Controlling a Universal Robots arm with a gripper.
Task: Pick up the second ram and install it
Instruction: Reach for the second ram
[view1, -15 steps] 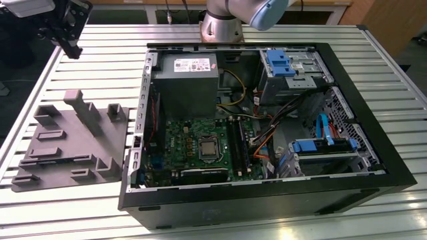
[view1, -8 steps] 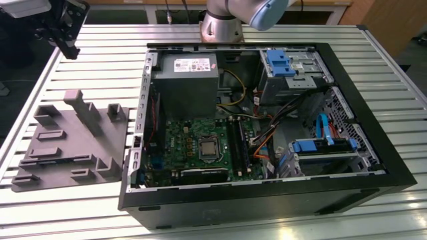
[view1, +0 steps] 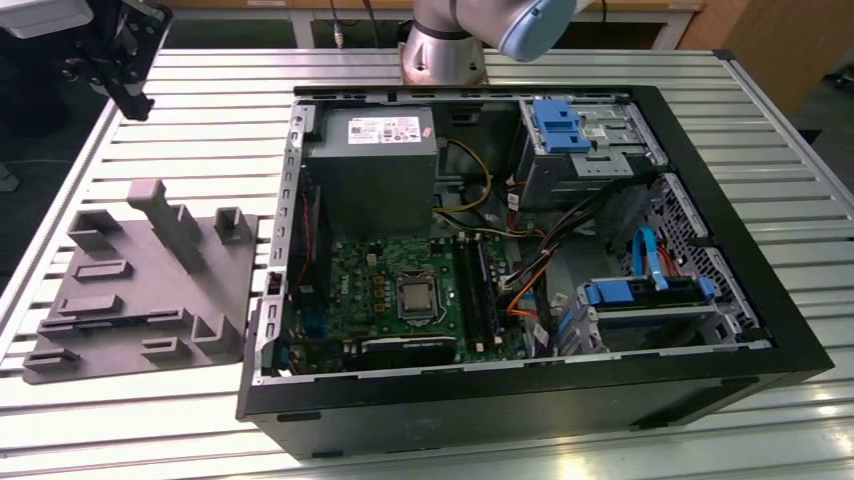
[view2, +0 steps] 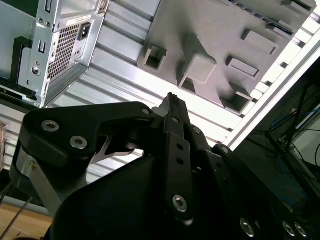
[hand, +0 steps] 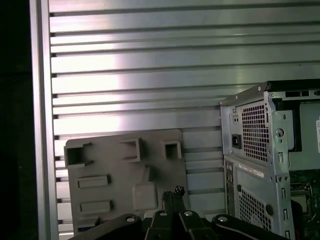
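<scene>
My gripper (view1: 134, 100) hangs shut above the far corner of the table at the exterior view's left, with nothing between its fingers. Both wrist views show the black fingertips (view2: 172, 102) (hand: 172, 192) pressed together over the grey moulded fixture (view1: 134, 290). The second ram is in the long slot of the grey fixture. Inside the open computer case (view1: 534, 395) lies the green motherboard (view1: 380, 270). Long dark memory slots (view1: 481, 290) run beside its processor socket. I cannot tell whether a stick sits in them.
The grey fixture (hand: 115, 165) (view2: 225, 30) with raised blocks and pockets lies on the ribbed aluminium table (view1: 200, 75), beside the case's rear wall (hand: 260, 150) (view2: 60, 45). The case holds a power supply (view1: 367, 150), blue drive brackets (view1: 561, 125) and loose cables. The arm's base (view1: 447, 50) stands behind it.
</scene>
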